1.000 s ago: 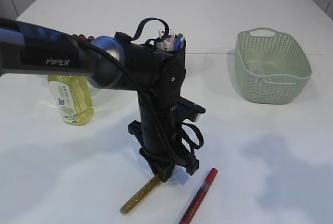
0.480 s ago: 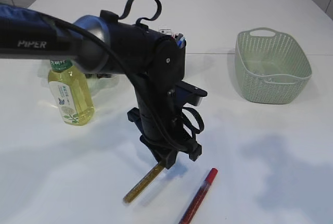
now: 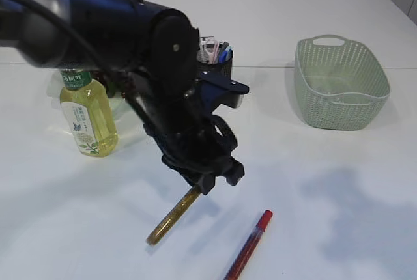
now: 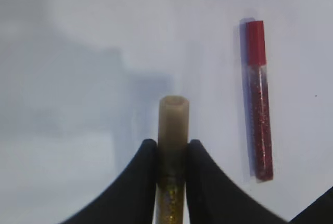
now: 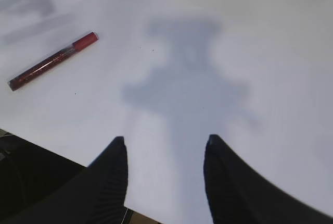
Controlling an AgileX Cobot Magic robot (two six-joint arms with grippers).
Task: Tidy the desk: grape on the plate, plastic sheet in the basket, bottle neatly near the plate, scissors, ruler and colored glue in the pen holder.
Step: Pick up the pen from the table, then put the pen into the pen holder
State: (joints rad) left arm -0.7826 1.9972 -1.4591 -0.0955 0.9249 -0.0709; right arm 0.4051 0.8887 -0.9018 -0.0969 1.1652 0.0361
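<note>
1. My left claw [image 4: 171, 153] is clamped on the gold glitter glue tube [image 3: 172, 217]. In the left wrist view both fingers [image 4: 136, 182] press against the tube's sides.
2. The tube sticks out past my fingertips, slanted down toward the desk [image 3: 326, 215]. In the exterior view its far end sits above its own shadow; whether it touches the surface I cannot tell.
3. The red glitter glue tube [image 4: 258, 99] lies flat on the desk to the right of my left claw, apart from it, with its red cap at the end farther from my wrist.
4. My right claw [image 5: 164, 153] has its fingers apart with nothing between them. It hangs over bare desk, and the red glitter glue tube lies well off to its upper left.
5. The black pen holder [image 3: 218, 65] stands beyond my left arm, with several items upright inside.
6. The bottle [image 3: 86, 114] of yellow liquid, green-capped, stands upright to the left of my left arm.
7. The green basket [image 3: 342, 84] sits far to the right of my left claw; I cannot tell what, if anything, it holds.
</note>
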